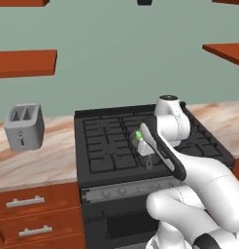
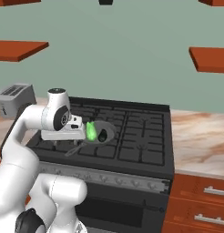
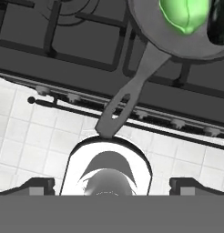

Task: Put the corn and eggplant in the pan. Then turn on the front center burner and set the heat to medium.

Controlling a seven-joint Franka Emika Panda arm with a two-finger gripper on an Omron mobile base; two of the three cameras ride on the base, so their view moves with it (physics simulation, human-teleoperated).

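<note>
Black stove (image 2: 132, 132) sits between surface (image 2: 200, 141) stretches, toaster (image 1: 24, 125) far left. Pan (image 2: 106, 132) rests on the front-center grate, handle pointing near-left. Corn (image 2: 91, 130) and eggplant (image 2: 102, 135) both lie inside it. Hand (image 3: 112, 184) hovers over the stove's near edge, fingers spread wide, grasping nothing.

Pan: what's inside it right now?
The pan holds the green corn and, beside it, the dark eggplant; the hand view shows both on its floor. The floor beneath them is covered. The open gripper holds nothing.
</note>
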